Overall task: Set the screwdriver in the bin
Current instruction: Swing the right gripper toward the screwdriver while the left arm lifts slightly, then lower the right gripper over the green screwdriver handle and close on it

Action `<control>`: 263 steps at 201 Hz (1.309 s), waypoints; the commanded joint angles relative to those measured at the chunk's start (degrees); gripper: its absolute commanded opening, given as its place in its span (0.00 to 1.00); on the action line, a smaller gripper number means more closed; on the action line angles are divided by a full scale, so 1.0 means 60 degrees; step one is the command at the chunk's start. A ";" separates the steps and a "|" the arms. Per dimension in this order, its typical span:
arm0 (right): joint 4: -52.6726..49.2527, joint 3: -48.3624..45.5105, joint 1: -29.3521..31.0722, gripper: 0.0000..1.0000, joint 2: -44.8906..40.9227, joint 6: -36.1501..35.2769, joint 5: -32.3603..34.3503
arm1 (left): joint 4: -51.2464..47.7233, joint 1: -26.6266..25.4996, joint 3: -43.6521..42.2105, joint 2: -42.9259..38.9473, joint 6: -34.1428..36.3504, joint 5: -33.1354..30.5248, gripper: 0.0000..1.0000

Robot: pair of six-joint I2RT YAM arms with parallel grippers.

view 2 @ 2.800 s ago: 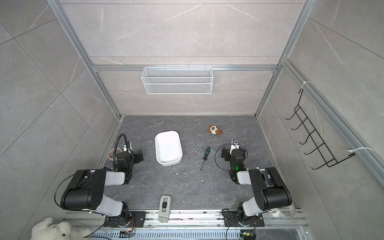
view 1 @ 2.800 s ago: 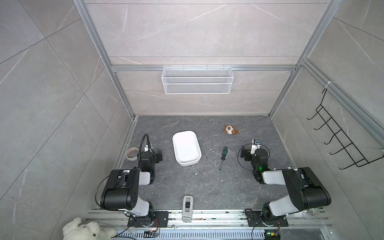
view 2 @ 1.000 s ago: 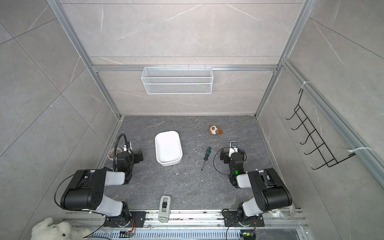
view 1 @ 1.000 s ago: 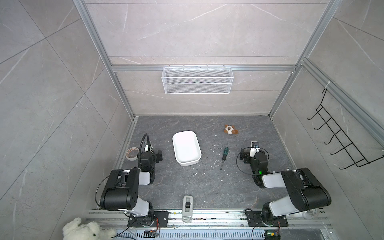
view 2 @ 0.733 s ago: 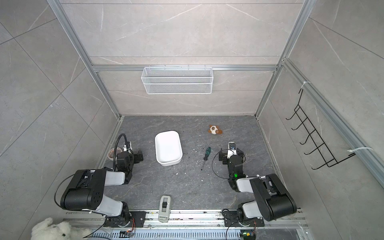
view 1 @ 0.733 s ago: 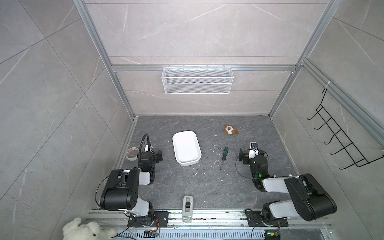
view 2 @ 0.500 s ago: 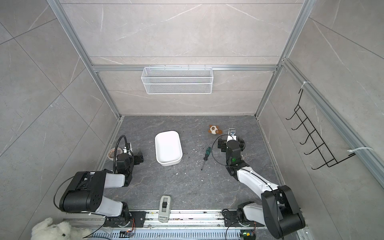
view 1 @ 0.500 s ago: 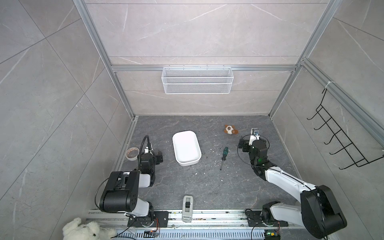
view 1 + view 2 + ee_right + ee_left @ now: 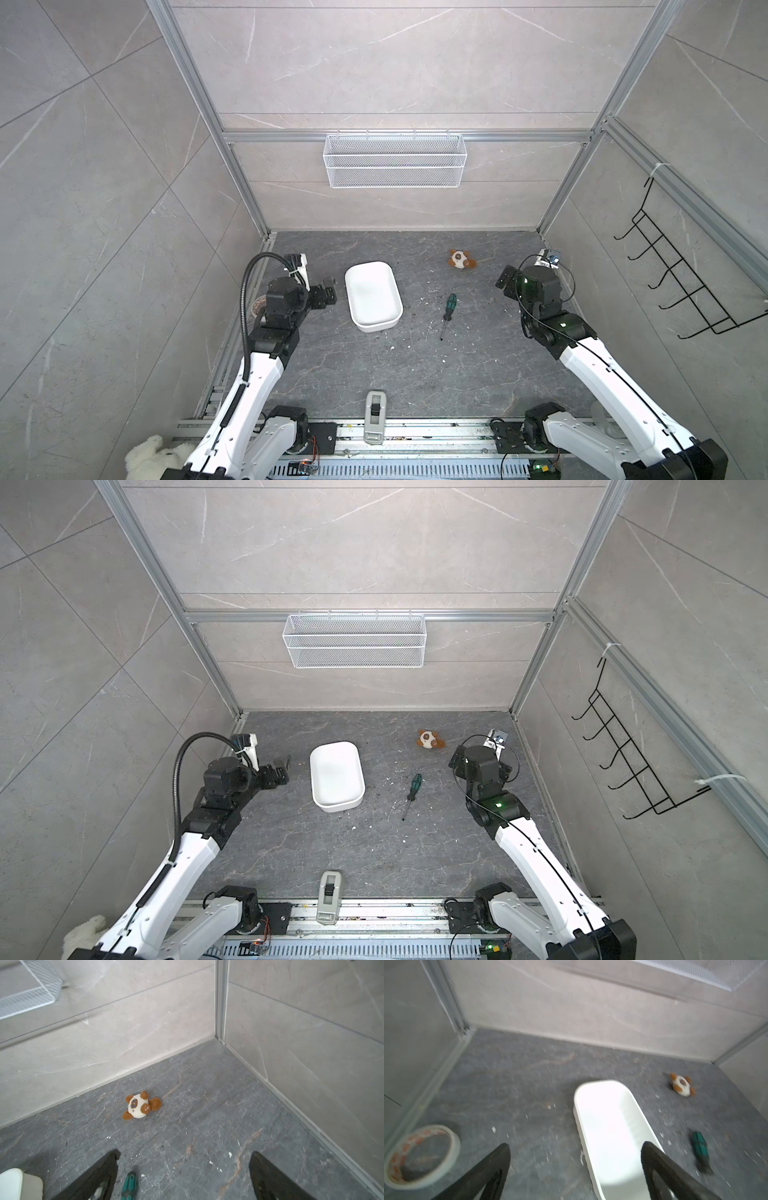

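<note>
Screwdriver (image 9: 447, 313): small, green-and-black ribbed plastic handle, thin dark metal shaft. It lies flat on the dark grey stone-look floor (image 9: 374, 374), right of centre in both top views. The handle end points toward the back wall and the tip toward the lower edge of the frame. Nothing touches it.

Just left of it, with a strip of bare floor between, sits the shallow white plastic bin with rounded corners (image 9: 376, 328), open side up, nothing inside. I judge a short carry leftward and a drop would do.

Right gripper (image 9: 185, 1154): jaws spread wide, empty, hanging to the right of the screwdriver in a top view. In the right wrist view the handle's end (image 9: 129, 1186) shows in the gap, close to one finger (image 9: 99, 1178), untouched. I read the wide spread as preparation to straddle the handle.

Left gripper (image 9: 576, 1146): also spread, empty, just off the bin's left side. Likely standing by.

Farther out:
- small brown-and-white plush toy (image 9: 460, 259), upper right of the floor
- roll of pale tape (image 9: 421, 1153), left edge
</note>
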 commanded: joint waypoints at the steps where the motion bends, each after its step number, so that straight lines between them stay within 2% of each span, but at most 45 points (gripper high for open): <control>1: -0.1633 0.0099 -0.0024 0.99 0.0006 0.1404 -0.0680 | -0.1840 0.0022 -0.0927 -0.0321 -0.0767 0.0874 1.00; 14: -0.1345 -0.0058 -0.0036 0.99 -0.0202 0.1451 -0.0947 | -0.1760 0.0018 -0.1288 -0.0579 -0.1225 0.0763 1.00; 25: -0.1524 -0.0001 -0.0038 0.99 -0.0301 0.1584 -0.0622 | -0.1707 0.0016 -0.1392 -0.0795 -0.1234 0.0775 1.00; 45: -0.2051 0.0183 -0.0049 0.99 -0.0263 0.2282 0.0277 | -0.1965 0.0009 -0.1572 -0.1172 -0.1717 -0.0355 1.00; 56: -0.1789 0.0129 -0.0042 0.99 -0.0176 0.2226 0.0140 | -0.2091 0.0020 -0.1684 -0.1365 -0.1926 -0.0648 1.00; 79: -0.1285 -0.0177 -0.0055 0.99 -0.0031 0.2467 -0.0393 | -0.1884 0.0016 -0.2021 -0.1690 -0.2140 -0.0554 1.00; 96: -0.0743 -0.0461 -0.0053 0.99 -0.0171 0.1975 -0.0458 | -0.2067 0.0016 -0.1985 -0.1762 -0.2256 -0.0790 1.00; 112: -0.0897 -0.0482 -0.0052 1.00 -0.0376 0.1528 0.0558 | -0.2040 0.0016 -0.2054 -0.1832 -0.2317 -0.0859 1.00; 121: -0.0756 -0.0595 -0.0060 1.00 -0.0518 0.0792 0.1043 | -0.2015 0.0016 -0.2101 -0.1829 -0.2395 -0.0897 1.00; 133: -0.1203 -0.0550 -0.0081 1.00 -0.0697 0.0211 0.1269 | -0.2087 0.0014 -0.2230 -0.1777 -0.2701 -0.1266 1.00; 144: -0.2120 -0.0261 -0.0089 1.00 -0.0809 0.0010 0.0540 | -0.2439 0.0016 -0.2273 -0.1703 -0.3241 -0.2006 1.00; 160: -0.2821 -0.0416 -0.0096 1.00 -0.0990 -0.0017 -0.1822 | -0.2575 0.0033 -0.2178 -0.1615 -0.3325 -0.2163 1.00; 173: -0.2635 -0.0976 -0.0041 1.00 -0.1244 -0.0503 -0.4321 | -0.2556 0.0035 -0.2192 -0.1614 -0.3331 -0.2163 1.00; 184: -0.2404 -0.1433 0.0047 1.00 -0.1512 -0.0519 -0.5931 | -0.2503 0.0032 -0.2227 -0.1661 -0.3286 -0.2071 1.00; 195: -0.1963 -0.1957 0.0121 0.99 -0.1791 -0.0047 -0.7589 | -0.2456 0.0025 -0.2257 -0.1714 -0.3281 -0.2032 1.00; 202: -0.1830 -0.2216 0.0233 0.99 -0.1902 0.0427 -0.8204 | -0.2426 0.0018 -0.2287 -0.1748 -0.3278 -0.2030 1.00; 220: -0.1468 -0.2626 0.0641 0.98 -0.2145 0.1062 -0.8888 | -0.2421 0.0030 -0.2319 -0.1810 -0.3333 -0.2160 1.00; 236: -0.1637 -0.2706 0.0851 0.98 -0.2683 0.0873 -0.7824 | -0.2393 0.0031 -0.2352 -0.1851 -0.3313 -0.2049 1.00; 250: -0.1400 -0.2998 0.0856 0.97 -0.3111 0.1367 -0.6697 | -0.2316 0.0030 -0.2421 -0.1840 -0.3327 -0.2054 1.00; 263: -0.0378 -0.3545 0.0860 0.94 -0.3026 0.1963 -0.6579 | -0.2299 0.0036 -0.2429 -0.1775 -0.3380 -0.2199 1.00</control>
